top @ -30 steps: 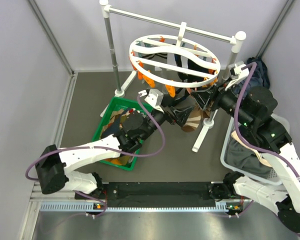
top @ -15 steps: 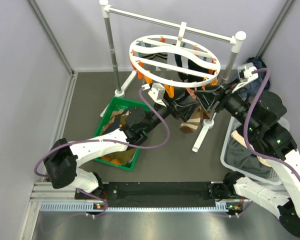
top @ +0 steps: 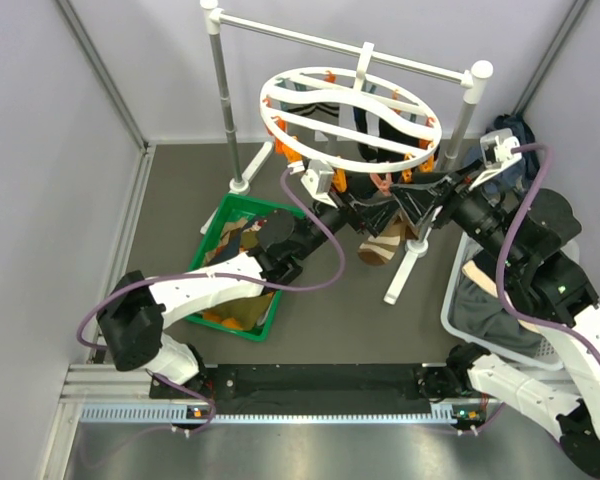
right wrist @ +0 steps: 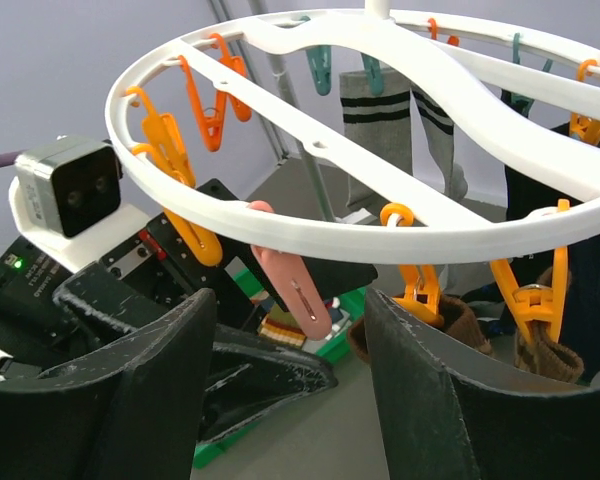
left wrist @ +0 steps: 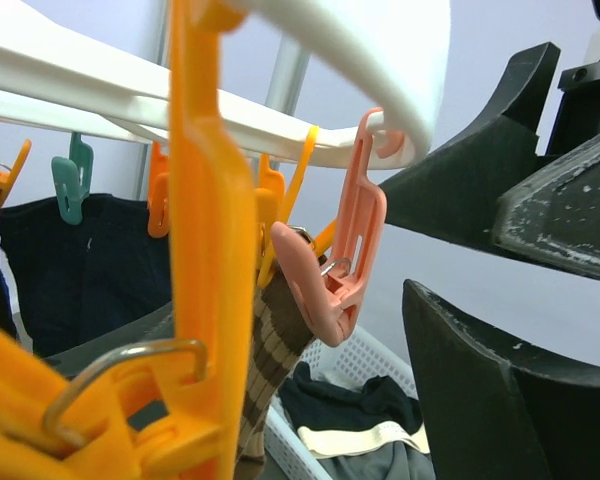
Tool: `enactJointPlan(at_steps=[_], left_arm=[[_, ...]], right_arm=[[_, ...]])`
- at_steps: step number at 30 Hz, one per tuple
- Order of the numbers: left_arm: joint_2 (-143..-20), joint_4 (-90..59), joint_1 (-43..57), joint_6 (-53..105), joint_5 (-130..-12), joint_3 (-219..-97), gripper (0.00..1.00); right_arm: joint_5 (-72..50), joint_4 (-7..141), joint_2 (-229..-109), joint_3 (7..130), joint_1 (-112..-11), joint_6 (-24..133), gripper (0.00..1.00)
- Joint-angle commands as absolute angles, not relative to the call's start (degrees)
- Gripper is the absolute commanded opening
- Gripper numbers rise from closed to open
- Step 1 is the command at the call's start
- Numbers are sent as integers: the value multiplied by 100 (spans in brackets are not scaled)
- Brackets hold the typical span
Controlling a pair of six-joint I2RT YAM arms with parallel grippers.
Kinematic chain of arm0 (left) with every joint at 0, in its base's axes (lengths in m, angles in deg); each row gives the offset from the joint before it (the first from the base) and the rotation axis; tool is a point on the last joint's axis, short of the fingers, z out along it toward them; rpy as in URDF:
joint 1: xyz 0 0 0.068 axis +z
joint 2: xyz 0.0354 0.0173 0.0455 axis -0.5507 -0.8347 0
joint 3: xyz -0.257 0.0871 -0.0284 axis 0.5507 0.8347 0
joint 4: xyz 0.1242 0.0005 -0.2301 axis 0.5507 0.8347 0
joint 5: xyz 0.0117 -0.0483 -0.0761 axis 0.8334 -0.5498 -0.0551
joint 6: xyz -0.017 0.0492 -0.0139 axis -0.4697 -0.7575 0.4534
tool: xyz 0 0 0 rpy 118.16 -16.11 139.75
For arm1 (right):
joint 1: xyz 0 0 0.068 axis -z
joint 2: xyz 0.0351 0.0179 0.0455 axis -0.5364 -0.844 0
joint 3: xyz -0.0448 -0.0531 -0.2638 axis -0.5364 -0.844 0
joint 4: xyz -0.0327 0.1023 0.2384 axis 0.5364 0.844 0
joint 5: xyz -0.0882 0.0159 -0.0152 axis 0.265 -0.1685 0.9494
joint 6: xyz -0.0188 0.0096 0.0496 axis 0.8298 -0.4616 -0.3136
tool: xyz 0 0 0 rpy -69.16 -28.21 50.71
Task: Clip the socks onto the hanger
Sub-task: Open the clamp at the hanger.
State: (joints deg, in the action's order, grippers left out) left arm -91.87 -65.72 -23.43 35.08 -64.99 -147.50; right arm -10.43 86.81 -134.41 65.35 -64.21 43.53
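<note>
The white ring hanger [top: 350, 120] hangs from the stand, with orange clips around its rim. A brown striped sock [top: 380, 245] dangles from orange clips beyond a pink clip [left wrist: 330, 270] at the ring's near edge, and no sock is pinched in that pink clip. My left gripper [top: 370, 210] is open just under that clip, with the sock [left wrist: 275, 350] hanging beside its right finger [left wrist: 500, 400]. Its other finger is hidden behind a close orange clip [left wrist: 210, 250]. My right gripper [right wrist: 290, 400] faces it, open, with the pink clip [right wrist: 290, 285] above the gap and untouched. More socks [right wrist: 375, 110] hang further round.
A green bin [top: 212, 240] with loose socks sits below the left arm. A white lattice basket [top: 458, 312] of dark cloth stands at the right. The rail stand's posts [top: 220, 90] and white foot [top: 405, 270] crowd the space under the hanger.
My left gripper rose and moved toward the hanger's near rim, and its jaws narrowed a little. My right gripper lifted slightly and its jaws spread wider beside the pink clip.
</note>
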Motion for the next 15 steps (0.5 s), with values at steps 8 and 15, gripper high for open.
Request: enactJointPlan(at_steps=[8,15], left_arm=[[-9231,-7328,-2345,3955,-6563,-14911,54],[-9231,-7319,-2389,4034,-6449,-14806,33]], right_arm=[[-1224,8579,-13289,6594,-6417,4345,61],[-1268,8921,-13368,6971,-6417,4406,62]])
